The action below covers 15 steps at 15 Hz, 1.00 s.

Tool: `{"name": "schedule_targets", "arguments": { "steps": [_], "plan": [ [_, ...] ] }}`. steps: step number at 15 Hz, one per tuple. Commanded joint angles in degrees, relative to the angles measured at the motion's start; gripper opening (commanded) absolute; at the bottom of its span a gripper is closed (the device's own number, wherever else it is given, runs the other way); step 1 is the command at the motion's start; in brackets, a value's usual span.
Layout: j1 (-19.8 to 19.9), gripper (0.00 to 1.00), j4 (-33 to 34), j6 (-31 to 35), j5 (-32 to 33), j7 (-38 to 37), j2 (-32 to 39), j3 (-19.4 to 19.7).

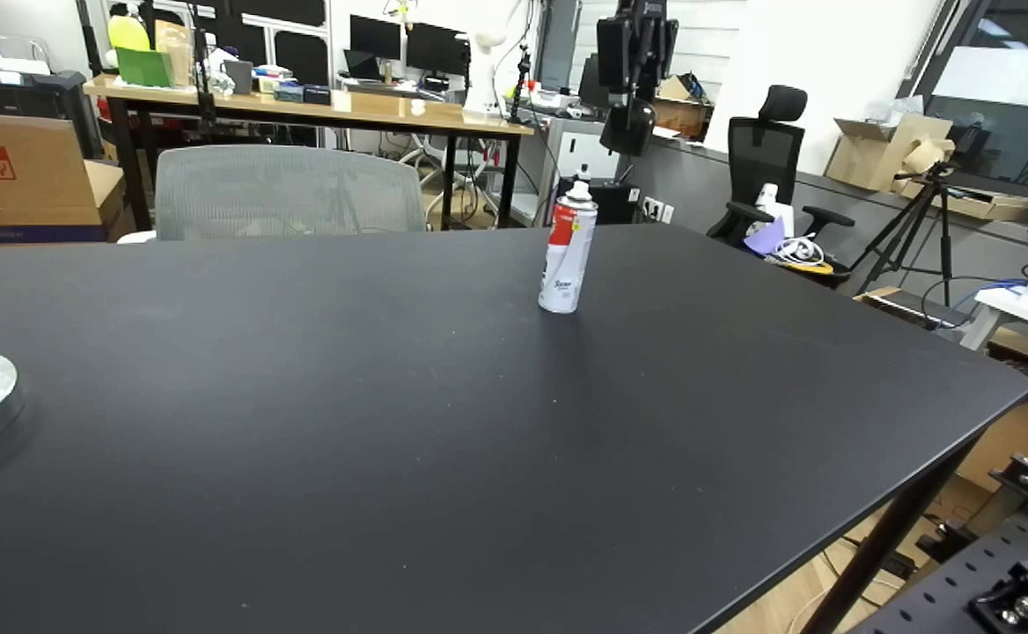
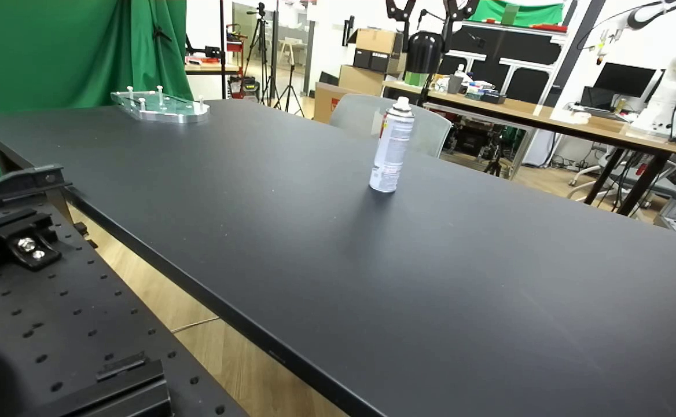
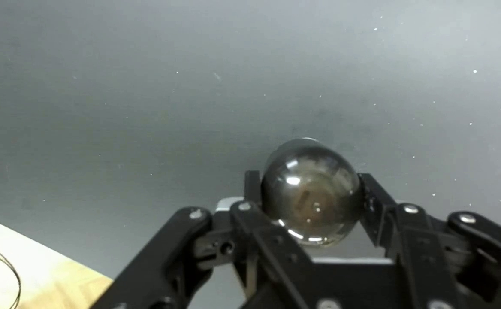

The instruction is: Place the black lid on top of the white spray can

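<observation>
The white spray can (image 1: 567, 255) stands upright on the dark table in both exterior views (image 2: 393, 152), with its red label and narrow white nozzle showing. The black lid (image 1: 627, 132) is a shiny dark dome. My gripper (image 3: 309, 185) is shut on it, one finger on each side, and the lid (image 3: 312, 206) fills the space between them in the wrist view. In an exterior view the lid (image 2: 425, 58) hangs dome up, higher than the can's nozzle and a little to its right. The can cannot be made out in the wrist view.
A clear plate with a metal rim and upright posts (image 2: 167, 113) lies on the far part of the table (image 2: 291, 272). A grey mesh chair (image 1: 290, 189) stands behind the table. A black perforated base plate (image 2: 72, 330) lies beside the table's edge.
</observation>
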<state>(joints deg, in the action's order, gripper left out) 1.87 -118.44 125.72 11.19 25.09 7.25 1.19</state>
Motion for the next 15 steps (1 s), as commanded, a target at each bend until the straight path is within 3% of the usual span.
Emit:
{"name": "schedule_targets", "arguments": {
  "steps": [1, 8, 15],
  "plan": [
    [0.0, 0.32, 7.2, -4.4, -0.3, 0.9, 5.6, -0.7],
    [-0.1, 0.32, 15.1, -9.5, -0.2, 1.6, 13.1, -2.2],
    [0.0, 0.32, 18.8, -12.3, -0.1, 1.6, 17.0, -2.6]
  ]
}}
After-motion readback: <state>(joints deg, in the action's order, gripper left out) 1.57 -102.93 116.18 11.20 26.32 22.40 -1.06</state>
